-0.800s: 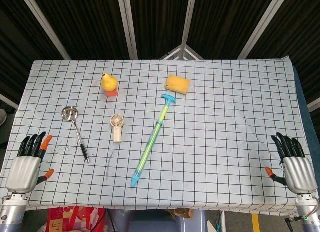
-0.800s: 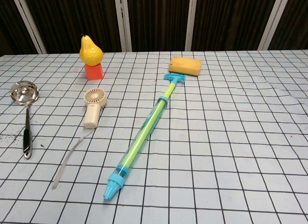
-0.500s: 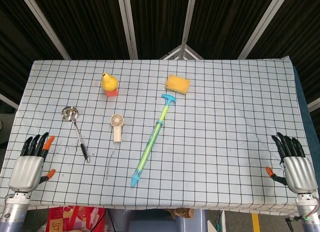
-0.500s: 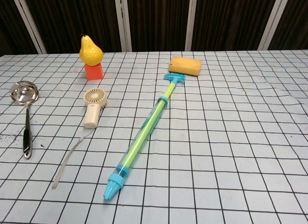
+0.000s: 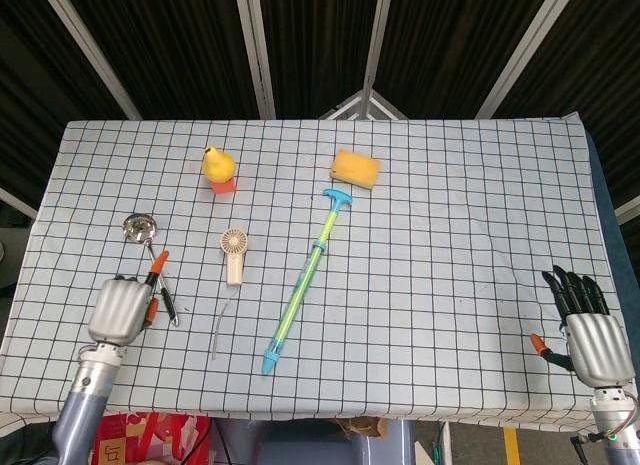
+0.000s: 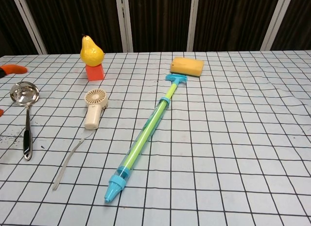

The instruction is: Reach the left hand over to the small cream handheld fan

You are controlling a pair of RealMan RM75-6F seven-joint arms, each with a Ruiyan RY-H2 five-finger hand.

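Observation:
The small cream handheld fan (image 5: 234, 255) lies flat on the checked cloth, round head pointing away from me; the chest view has the fan (image 6: 95, 107) left of centre. My left hand (image 5: 120, 310) hovers low to the fan's left, over the ladle's handle, holding nothing, and about a hand's width short of the fan. Only the orange tips of a finger and the thumb of it enter the chest view at the left edge. My right hand (image 5: 590, 330) rests at the table's front right corner, fingers spread and empty.
A steel ladle (image 5: 141, 225) lies just left of the fan, partly under my left hand. A grey strap (image 5: 222, 323) trails from the fan's handle. A blue-green water pump (image 5: 305, 282) lies diagonally to its right. A yellow pear on an orange block (image 5: 218, 167) and a yellow sponge (image 5: 356, 169) sit further back.
My left hand has left the front left corner and travelled right and forward over the table, reaching the ladle's handle. The right hand and all objects stayed still.

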